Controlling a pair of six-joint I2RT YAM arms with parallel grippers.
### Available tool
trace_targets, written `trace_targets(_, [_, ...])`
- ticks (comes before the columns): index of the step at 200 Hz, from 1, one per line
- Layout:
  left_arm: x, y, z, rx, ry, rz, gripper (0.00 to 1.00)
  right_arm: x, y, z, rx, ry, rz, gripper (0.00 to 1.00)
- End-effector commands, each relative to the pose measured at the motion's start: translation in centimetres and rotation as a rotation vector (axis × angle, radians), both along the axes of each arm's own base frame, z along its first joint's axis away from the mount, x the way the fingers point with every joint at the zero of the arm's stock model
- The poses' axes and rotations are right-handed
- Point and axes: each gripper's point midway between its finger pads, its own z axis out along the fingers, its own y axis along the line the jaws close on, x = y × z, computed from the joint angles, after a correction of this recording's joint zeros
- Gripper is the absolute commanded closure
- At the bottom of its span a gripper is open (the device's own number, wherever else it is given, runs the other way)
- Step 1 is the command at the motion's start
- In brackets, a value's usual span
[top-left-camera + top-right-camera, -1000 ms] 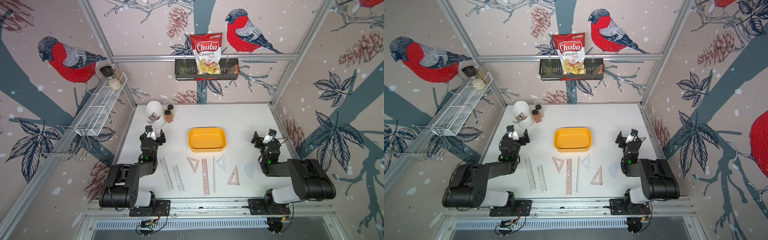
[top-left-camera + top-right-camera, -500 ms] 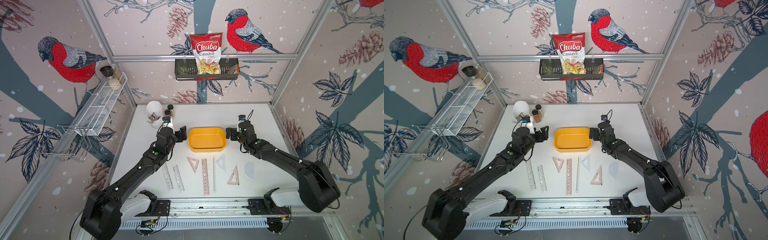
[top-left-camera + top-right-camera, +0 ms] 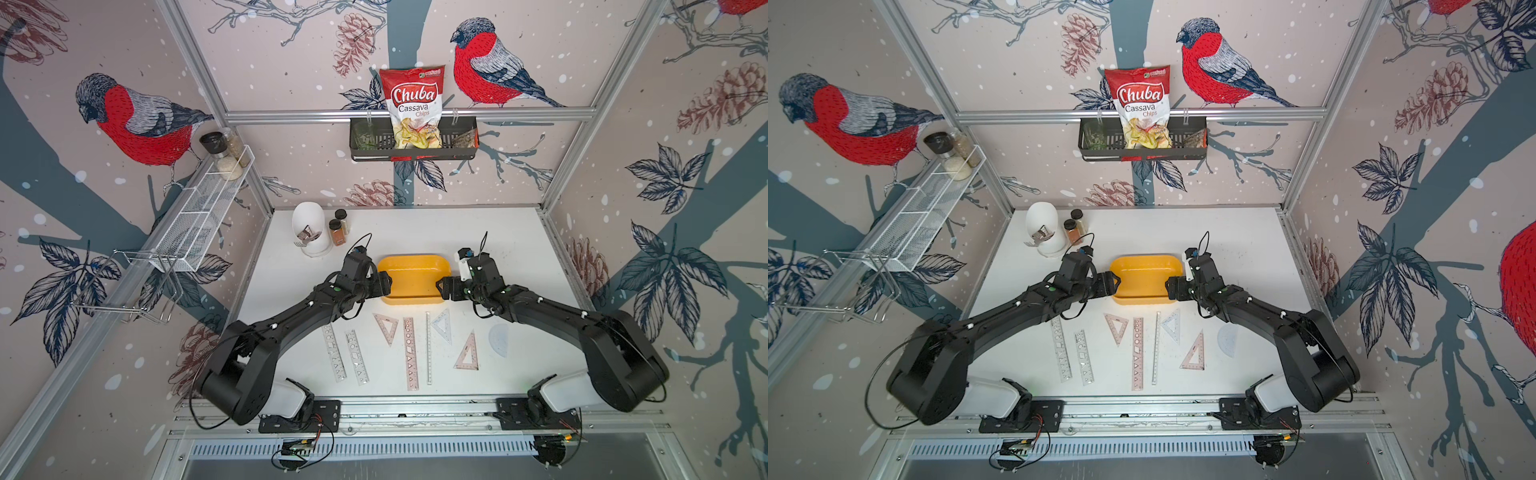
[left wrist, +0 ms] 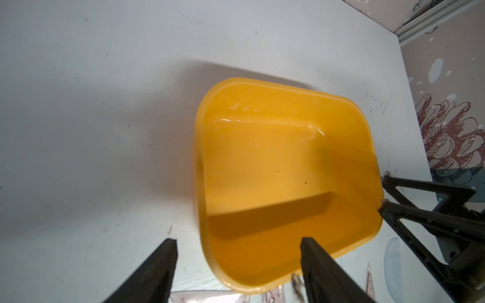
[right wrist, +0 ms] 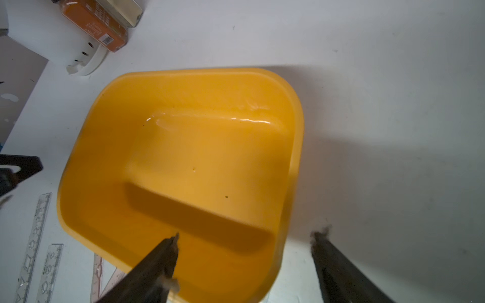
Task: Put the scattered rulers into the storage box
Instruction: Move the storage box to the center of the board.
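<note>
The yellow-orange storage box (image 3: 413, 276) sits empty near the middle of the white table (image 3: 490, 232), with an arm reaching to each of its short ends. The left end effector (image 3: 384, 283) is open at the box's left end. In the left wrist view one finger (image 4: 157, 267) hangs over the table outside the box and the other over its inside, with space showing around the wall between them. The right end effector (image 3: 443, 286) is likewise open, straddling the box's right wall without clamping it. The rulers (image 3: 410, 353) lie flat in a row on the table, on the side of the box nearest the arm bases. The bluish protractor (image 3: 498, 340) lies at the row's right end.
</note>
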Motion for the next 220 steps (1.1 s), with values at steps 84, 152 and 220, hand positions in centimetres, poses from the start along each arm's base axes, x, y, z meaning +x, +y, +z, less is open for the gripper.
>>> trace_targets(84, [5.5, -3.2, -0.1, -0.043, 0.022, -0.081, 0.43, 6.1, 1.1, 0.6, 0.091, 0.009, -0.013, 0.45])
trace_targets(152, [4.8, 2.0, 3.2, 0.03, 0.008, 0.06, 0.38, 7.3, -0.2, 0.0, 0.046, 0.046, -0.047, 0.47])
trace_targets(220, [1.4, 2.0, -2.2, 0.046, 0.173, -0.014, 0.34, 5.4, 0.3, -1.6, 0.022, 0.177, -0.005, 0.33])
